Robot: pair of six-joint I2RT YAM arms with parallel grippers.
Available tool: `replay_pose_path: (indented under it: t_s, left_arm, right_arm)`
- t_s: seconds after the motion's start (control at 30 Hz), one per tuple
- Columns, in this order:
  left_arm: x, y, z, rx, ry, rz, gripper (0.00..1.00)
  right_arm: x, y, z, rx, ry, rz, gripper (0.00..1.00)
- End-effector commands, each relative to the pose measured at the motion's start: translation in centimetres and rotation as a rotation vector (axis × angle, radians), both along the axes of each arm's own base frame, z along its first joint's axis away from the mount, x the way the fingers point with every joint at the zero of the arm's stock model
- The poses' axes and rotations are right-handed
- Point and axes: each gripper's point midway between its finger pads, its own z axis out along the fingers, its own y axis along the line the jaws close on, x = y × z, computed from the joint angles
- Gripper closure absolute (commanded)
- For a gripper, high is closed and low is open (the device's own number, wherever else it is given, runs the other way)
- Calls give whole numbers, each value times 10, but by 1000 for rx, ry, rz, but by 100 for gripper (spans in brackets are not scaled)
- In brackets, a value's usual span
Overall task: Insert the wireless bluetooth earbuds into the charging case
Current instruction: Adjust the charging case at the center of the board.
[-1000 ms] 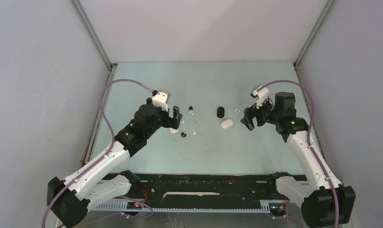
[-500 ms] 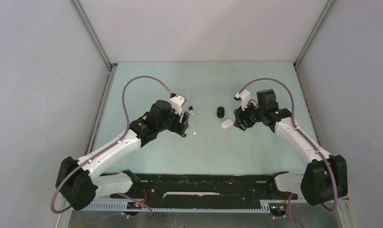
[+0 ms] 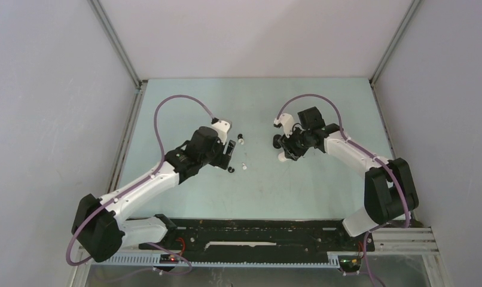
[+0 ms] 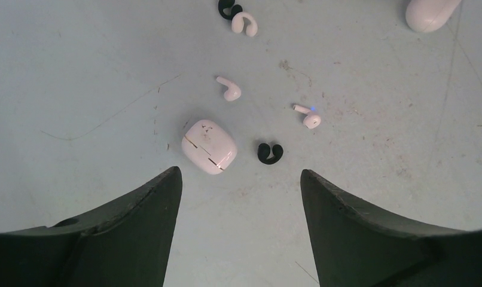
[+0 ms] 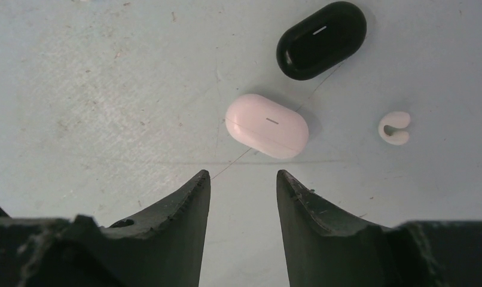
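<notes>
The left gripper (image 4: 240, 173) hangs over the table (image 4: 77, 72) with its jaws spread wide and nothing between them. Just ahead of its left finger lies a small squarish white case (image 4: 209, 146), set cornerwise and left of the gap's centre line. A black C-shaped earbud (image 4: 270, 159) lies just beside that case on the right, closer to the centre line. Farther ahead lie a white stemmed earbud (image 4: 229, 88) and a second stemmed earbud (image 4: 308, 116) showing a small blue light, and beyond them a black clip bud (image 4: 226, 11) touches a white clip bud (image 4: 246, 18). These loose buds all lie ahead of the left arm, which looks the nearer one to them. Over on the right, the right gripper (image 5: 243, 174) stands with its jaws apart but narrow, and empty. Straight ahead of the gap, near the fingertips, lies the white oval case (image 5: 267, 125), seemingly closed. Its long axis runs across the view and dips a little to the right, roughly along the line in which the jaws close. At this width the jaws probably cannot span its length, so taking it across the short side would call for a turn of the wrist. A black oval case (image 5: 321, 39) lies beyond it to the right, and a white C-shaped earbud (image 5: 400, 134) lies right of the white oval case, outside the right finger.
</notes>
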Motion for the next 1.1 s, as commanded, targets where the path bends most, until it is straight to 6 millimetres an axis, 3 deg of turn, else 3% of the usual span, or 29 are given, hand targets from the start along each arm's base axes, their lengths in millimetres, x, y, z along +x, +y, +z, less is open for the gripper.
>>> replay_pose_path:
  t_s: [0.0,0.23,0.43,0.5,0.63,0.77,1.07]
  left_arm:
    - [9,-7,18,-26,-26,17,21]
    - [5,-15,21,-63,-13,-13,21]
    - [4,-13,23,-64,-20,-15,20]
    - [4,-13,24,-64,-24,-15,20]
    - [5,-11,24,-59,-28,-6,20]
    - [5,-12,23,-57,-25,-8,20]
    - [5,-11,22,-53,-25,-8,20]
  right_arm:
    - [20,-1,6,-42,-51,20,51]
    - [-5,6,-11,-47,-18,311,40]
    - [9,5,-2,-30,-106,403,35]
    - [20,4,-2,-50,-93,364,36]
    - [63,5,5,-59,-66,76,34]
    - [73,13,5,-78,-49,-92,19]
    - [85,12,-20,-285,-128,-264,14]
